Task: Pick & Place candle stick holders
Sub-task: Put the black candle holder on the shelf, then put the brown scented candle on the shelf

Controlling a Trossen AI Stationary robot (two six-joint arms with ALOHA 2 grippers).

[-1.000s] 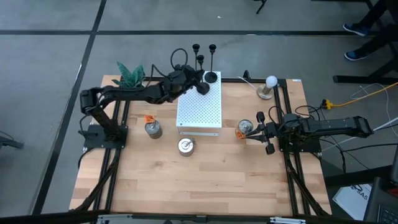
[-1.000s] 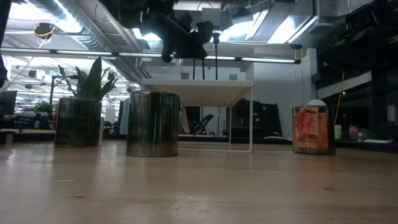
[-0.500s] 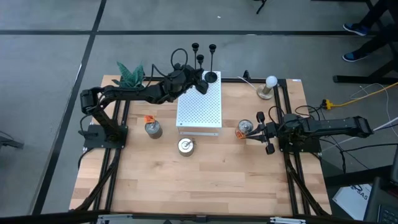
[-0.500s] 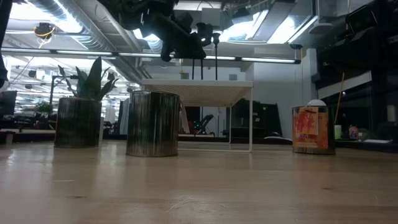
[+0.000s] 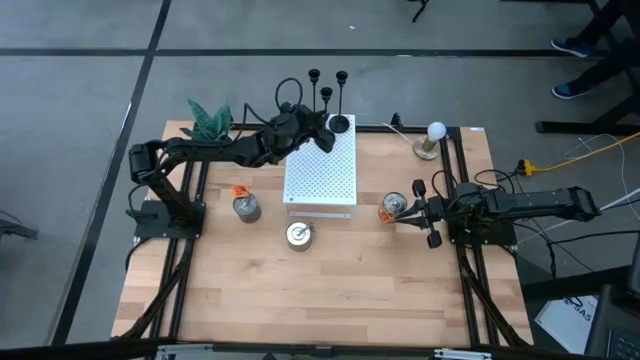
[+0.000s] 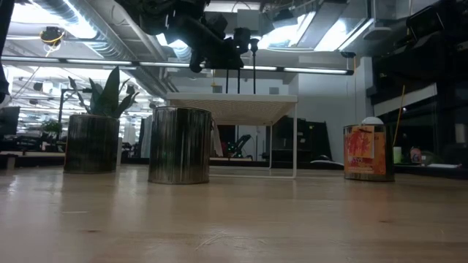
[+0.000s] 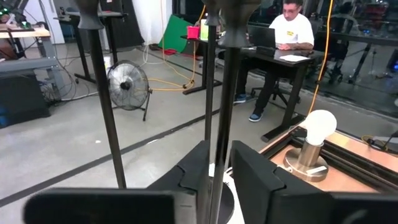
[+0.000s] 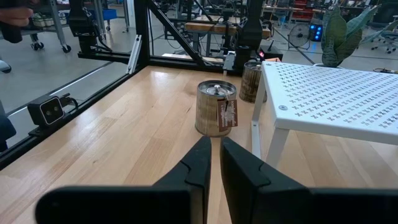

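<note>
Tabletop (image 5: 300, 290) of pale wood carries a white perforated stand (image 5: 320, 175) near its far middle. The left arm reaches across to the stand's far corner, where its gripper (image 5: 325, 135) sits at a candlestick (image 5: 339, 122); in the left wrist view the fingers (image 7: 255, 180) stand on either side of a thin black stem (image 7: 222, 124), slightly parted, and whether they press it or have let go I cannot tell. Two more candlesticks (image 5: 314, 80) rise at the far edge beside it, their cup tops showing dark against the floor. The right arm rests at the right side of the tabletop, its gripper (image 5: 432, 215) well above the table and its fingers (image 8: 199, 165) nearly together with nothing between them. A silver tin (image 5: 246, 207) with an orange tag stands left of the stand, another tin (image 5: 299, 235) in front of it, and a third (image 5: 394, 207) to the right near the right gripper; what the tins contain cannot be seen. A plant (image 5: 209, 120) stands at the far left corner and a white bulb on a metal base (image 5: 431, 140) at the far right.
</note>
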